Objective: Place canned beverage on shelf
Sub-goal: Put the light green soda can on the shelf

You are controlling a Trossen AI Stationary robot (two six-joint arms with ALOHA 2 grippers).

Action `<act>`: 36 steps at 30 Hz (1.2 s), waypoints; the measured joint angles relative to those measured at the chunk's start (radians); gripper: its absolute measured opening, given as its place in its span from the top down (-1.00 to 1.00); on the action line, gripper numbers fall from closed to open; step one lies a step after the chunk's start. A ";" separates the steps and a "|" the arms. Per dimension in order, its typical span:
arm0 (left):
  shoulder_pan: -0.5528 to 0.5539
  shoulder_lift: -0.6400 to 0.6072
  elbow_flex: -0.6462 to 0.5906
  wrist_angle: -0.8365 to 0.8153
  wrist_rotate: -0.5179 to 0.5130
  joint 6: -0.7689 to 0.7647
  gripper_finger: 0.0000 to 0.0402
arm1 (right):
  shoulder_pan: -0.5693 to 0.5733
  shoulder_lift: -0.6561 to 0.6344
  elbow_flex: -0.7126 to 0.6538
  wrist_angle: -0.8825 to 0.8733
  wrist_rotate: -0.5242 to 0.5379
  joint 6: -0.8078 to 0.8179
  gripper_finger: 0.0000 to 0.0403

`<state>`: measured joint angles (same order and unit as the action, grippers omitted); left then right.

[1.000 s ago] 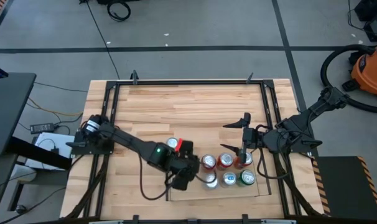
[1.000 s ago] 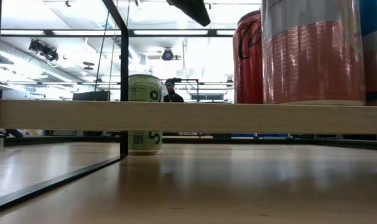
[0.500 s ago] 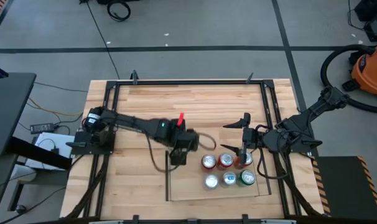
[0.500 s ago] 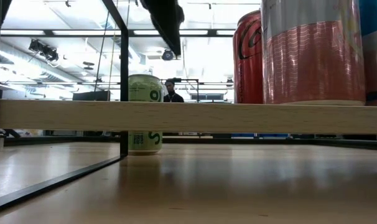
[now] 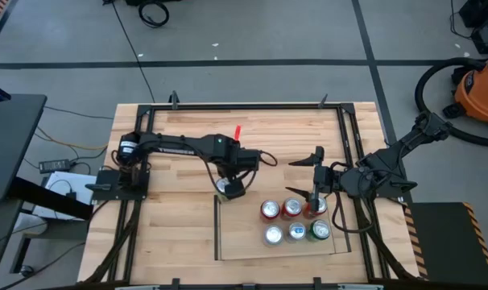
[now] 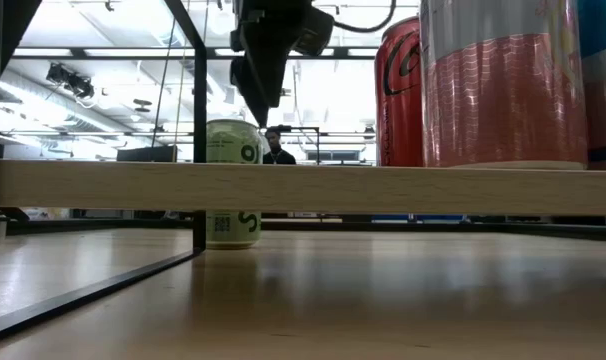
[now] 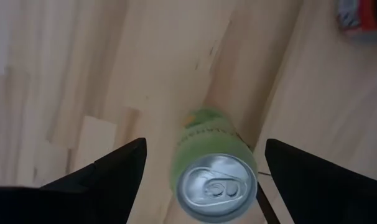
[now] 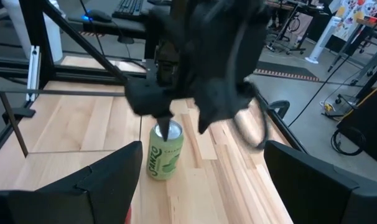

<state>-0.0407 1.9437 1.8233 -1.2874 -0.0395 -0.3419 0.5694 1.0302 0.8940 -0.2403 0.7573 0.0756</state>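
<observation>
Six cans [image 5: 295,220] stood on the shelf [image 5: 244,246] at the table's near edge. Farther in, at the shelf's 11 o'clock corner, the green can [image 5: 223,186] stood upright on the table — left gripper [image 5: 231,190] above it, released. Right gripper [image 5: 302,176] idle, unclenched.

Light-green can [image 7: 214,163] with silver top; red cans [image 5: 291,209]; pale wood shelf [image 5: 244,246].
</observation>
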 joint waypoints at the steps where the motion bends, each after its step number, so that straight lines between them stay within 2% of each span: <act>1: -0.003 0.010 0.000 -0.007 0.000 -0.010 -0.69 | 0.000 0.000 0.000 0.001 0.000 0.002 -0.73; 10: -0.016 0.082 0.000 -0.068 0.023 -0.030 -0.69 | 0.000 0.000 0.000 0.007 0.000 0.007 -0.73; 28: -0.006 0.086 -0.034 -0.095 0.073 -0.024 -0.68 | 0.000 0.000 0.000 0.002 -0.001 0.011 -0.73; 36: -0.007 0.085 -0.034 -0.079 0.054 0.050 -0.49 | 0.000 0.000 0.000 0.002 -0.001 0.010 -0.73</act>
<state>-0.0475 2.0287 1.7897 -1.3662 0.0142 -0.2915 0.5694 1.0298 0.8940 -0.2382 0.7563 0.0860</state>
